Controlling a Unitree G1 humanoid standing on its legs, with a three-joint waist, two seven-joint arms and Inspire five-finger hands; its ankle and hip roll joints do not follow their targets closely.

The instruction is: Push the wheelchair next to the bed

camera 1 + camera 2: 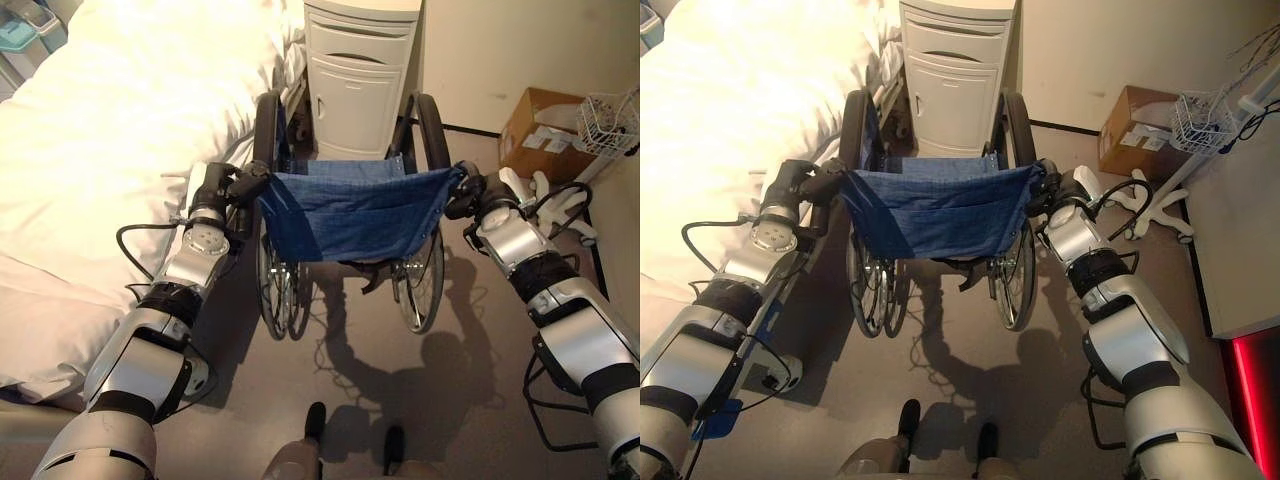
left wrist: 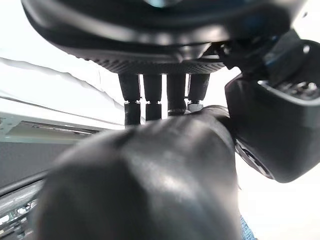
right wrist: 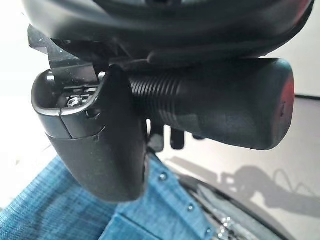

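Note:
The wheelchair has a blue cloth backrest and black wheels. It stands on the grey floor just right of the bed, with its front close to a white cabinet. My left hand is curled round the left push handle, fingers over the grip and thumb beside it. My right hand is wrapped round the right push handle, its thumb across the ribbed grip above the blue cloth.
A white bedside cabinet stands right in front of the wheelchair. At the right are a cardboard box against the wall and a white wire basket on a wheeled stand. The bed's white duvet hangs close to the left wheel.

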